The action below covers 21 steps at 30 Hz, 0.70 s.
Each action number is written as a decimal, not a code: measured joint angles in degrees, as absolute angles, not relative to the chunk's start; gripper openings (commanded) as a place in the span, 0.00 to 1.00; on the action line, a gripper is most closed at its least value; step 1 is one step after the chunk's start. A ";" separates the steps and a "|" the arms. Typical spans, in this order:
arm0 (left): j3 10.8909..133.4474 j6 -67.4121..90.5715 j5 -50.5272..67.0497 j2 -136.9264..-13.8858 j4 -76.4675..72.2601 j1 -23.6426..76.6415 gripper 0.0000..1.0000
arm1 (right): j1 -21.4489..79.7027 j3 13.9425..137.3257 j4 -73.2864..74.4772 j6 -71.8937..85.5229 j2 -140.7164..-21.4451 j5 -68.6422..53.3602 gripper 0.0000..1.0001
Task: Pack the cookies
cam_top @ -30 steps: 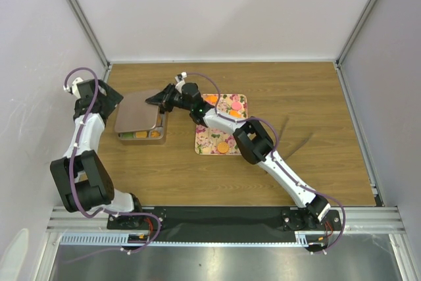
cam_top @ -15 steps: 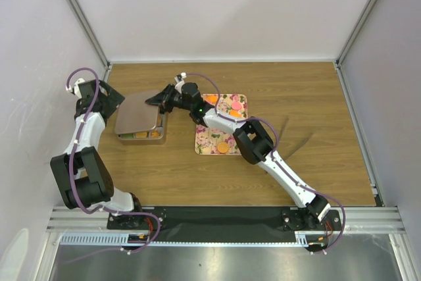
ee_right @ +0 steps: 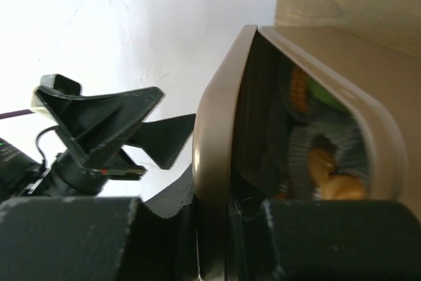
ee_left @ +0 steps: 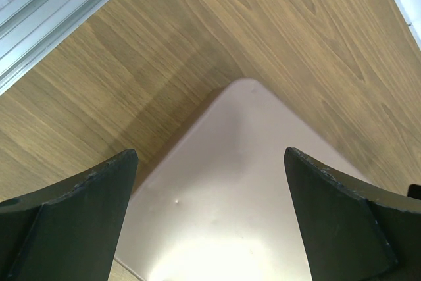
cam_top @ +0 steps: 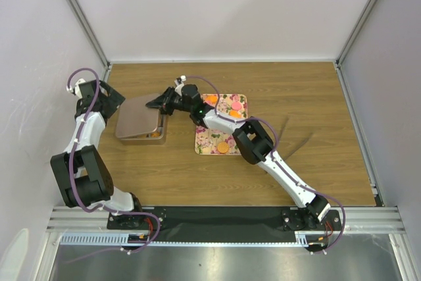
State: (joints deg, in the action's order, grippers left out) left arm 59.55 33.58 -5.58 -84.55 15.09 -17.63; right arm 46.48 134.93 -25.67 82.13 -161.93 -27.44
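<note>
Brown wooden table (cam_top: 296, 97): a flat taupe metal lid (cam_top: 137, 115) lies tilted over a shallow rectangular tin (cam_top: 139, 137). The right pincer (cam_top: 163, 102) pinches its edge, and the left pincer (ee_left: 210, 162) is spread wide above the far corner. Closing step, I judge: small round cookies (ee_right: 329, 179) sit inside the tin, others on the flowered tray (cam_top: 205, 141), so the next move calls for lowering the lid square.

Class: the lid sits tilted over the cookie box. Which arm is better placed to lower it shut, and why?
Right. The right gripper is clamped on the edge of the lid above the box; the left gripper hangs open over the lid's far corner, holding nothing.
</note>
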 measured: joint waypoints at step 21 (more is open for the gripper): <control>59.55 33.56 -5.39 -85.91 15.16 -17.63 1.00 | 46.00 124.18 -32.40 84.40 -158.91 -27.75 0.25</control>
